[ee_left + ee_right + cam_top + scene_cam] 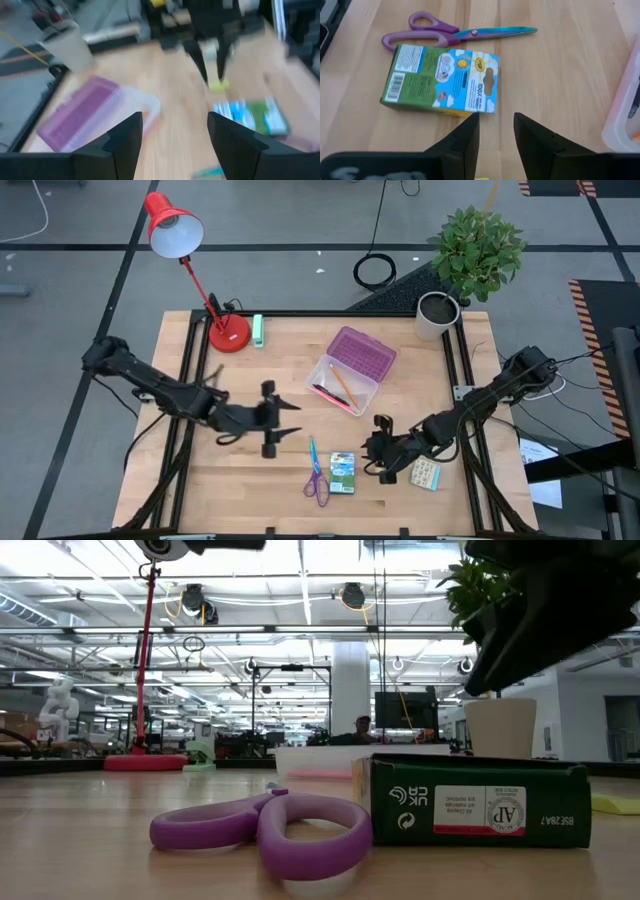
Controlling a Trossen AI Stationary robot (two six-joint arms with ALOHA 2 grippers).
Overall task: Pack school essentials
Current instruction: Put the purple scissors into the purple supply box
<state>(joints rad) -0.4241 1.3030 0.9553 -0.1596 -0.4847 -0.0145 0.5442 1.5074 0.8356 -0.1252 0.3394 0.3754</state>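
Observation:
The green-yellow crayon box [342,472] lies flat near the table's front edge, with the purple-handled scissors [316,475] just to its left. A small patterned pack [425,473] lies to its right. Pencils [332,393] lie in the clear case [340,385], whose purple lid [362,352] is swung open. My right gripper [496,120] hovers low beside the box [442,80], open by a narrow gap. A tiny yellow eraser [218,85] lies on the table below its fingertips. My left gripper [175,142] stands open over mid-table [290,423], holding nothing. My right gripper points down at the table with the yellow eraser [218,85] well below its fingertips. Bare wood shows between the tips in its own wrist view. No finger touches the eraser.
A red desk lamp [228,332] and a mint-green block [258,330] stand at the far left. A potted plant [438,315] stands at the far right. Bare wood lies between the two grippers and along the table's left side.

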